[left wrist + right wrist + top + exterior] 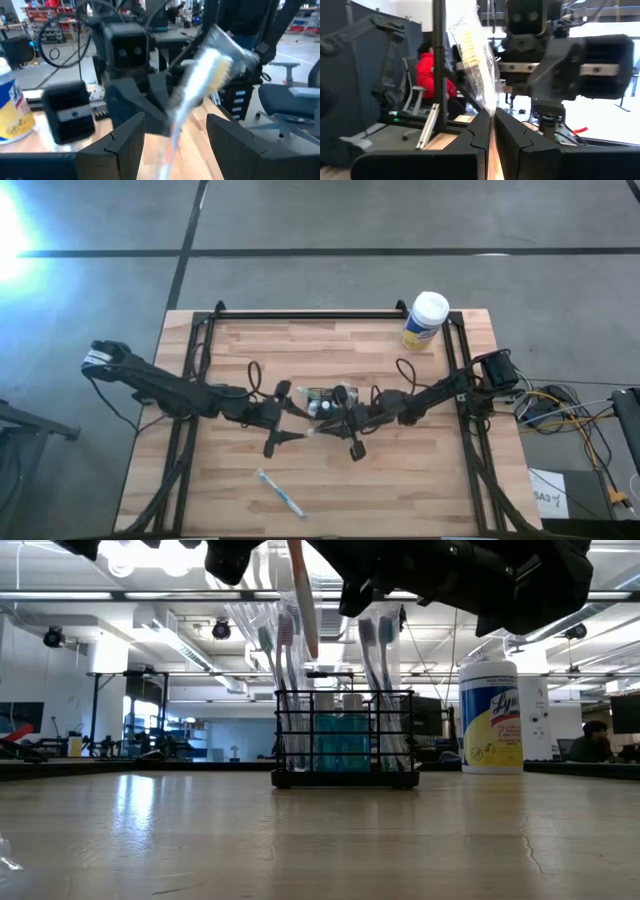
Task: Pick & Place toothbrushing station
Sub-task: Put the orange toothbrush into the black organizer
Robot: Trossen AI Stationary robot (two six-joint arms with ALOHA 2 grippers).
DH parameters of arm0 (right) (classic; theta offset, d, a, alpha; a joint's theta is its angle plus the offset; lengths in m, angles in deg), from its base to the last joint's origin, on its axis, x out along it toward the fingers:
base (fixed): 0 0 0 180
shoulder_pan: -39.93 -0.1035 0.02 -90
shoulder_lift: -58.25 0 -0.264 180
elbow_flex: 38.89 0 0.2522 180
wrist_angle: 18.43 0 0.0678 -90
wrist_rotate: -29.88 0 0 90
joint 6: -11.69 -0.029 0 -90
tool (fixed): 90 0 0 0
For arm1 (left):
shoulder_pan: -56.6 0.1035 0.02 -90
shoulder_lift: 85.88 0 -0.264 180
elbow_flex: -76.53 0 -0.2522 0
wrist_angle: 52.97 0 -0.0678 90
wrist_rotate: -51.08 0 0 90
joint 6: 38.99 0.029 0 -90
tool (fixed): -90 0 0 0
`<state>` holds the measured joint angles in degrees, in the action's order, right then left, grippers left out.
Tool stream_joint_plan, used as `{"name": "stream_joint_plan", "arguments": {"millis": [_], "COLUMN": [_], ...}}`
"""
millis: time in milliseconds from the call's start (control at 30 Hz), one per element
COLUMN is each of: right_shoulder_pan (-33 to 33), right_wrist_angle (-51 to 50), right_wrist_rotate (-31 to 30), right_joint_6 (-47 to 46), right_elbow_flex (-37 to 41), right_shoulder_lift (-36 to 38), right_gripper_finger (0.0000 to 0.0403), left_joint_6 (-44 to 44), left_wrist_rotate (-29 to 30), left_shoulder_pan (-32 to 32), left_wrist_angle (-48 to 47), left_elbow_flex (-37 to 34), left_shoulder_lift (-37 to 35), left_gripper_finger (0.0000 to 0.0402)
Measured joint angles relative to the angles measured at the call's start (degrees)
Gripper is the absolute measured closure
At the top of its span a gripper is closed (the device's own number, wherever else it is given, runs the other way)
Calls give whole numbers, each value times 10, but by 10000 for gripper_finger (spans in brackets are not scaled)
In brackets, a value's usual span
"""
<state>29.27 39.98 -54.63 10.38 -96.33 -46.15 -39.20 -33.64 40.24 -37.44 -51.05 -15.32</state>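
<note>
The black mesh caddy [345, 745] stands on the table's middle with several toothbrushes upright in it; it also shows in the high view [322, 402]. My right gripper [492, 117] is shut on a toothbrush in a clear wrapper [472, 47], just above the caddy. In the low view the toothbrush's orange handle [302, 600] slants down toward the caddy's left part. My left gripper [175, 125] is open and faces the right one. Its fingers stand on either side of the same wrapped toothbrush [205, 70] without touching it. Another toothbrush [280, 492] lies flat on the table near the front edge. My right gripper pinches the wrapped toothbrush's handle [491, 107] between its two shut fingers, coming roughly level from the table's right side and lying across the handle. The toothbrush stands near upright, bristle head up. It is lifted clear, its lower end [312, 652] above the caddy.
A tall canister with a white cap and yellow label [425, 320] stands at the table's far right, also in the low view [490, 715]. The two arms meet over the table's middle [320, 420]. Bare wood [420, 480] lies at the near right.
</note>
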Motion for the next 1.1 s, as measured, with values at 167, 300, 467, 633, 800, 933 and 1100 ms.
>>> {"name": "stream_joint_plan", "arguments": {"millis": [167, 300, 467, 633, 800, 933, 1100], "right_shoulder_pan": [-2, -4, -4, -6, -9, -9, -9], "right_wrist_angle": [0, 0, 1, 7, 11, 11, 13], "right_wrist_rotate": [-36, -41, -42, -42, -42, -42, -40], "right_joint_6": [14, 18, 20, 26, 32, 32, 32], "right_elbow_flex": [1, 1, 1, 1, 1, 1, 1], "right_shoulder_lift": [0, 0, 0, 0, 0, 0, 1], "right_gripper_finger": [385, 385, 385, 385, 385, 385, 385], "left_joint_6": [0, 0, 0, 3, 1, 1, 6], "left_wrist_rotate": [0, 0, 0, 1, 4, 7, 8], "left_shoulder_pan": [-3, -3, -3, -3, -3, -3, -3], "left_wrist_angle": [9, 42, 54, 59, 59, 59, 61], "left_elbow_flex": [2, 1, 0, 0, 0, 0, 0], "left_shoulder_lift": [16, 28, 29, 29, 29, 29, 29], "left_gripper_finger": [184, 184, 184, 187, 228, 288, 363]}}
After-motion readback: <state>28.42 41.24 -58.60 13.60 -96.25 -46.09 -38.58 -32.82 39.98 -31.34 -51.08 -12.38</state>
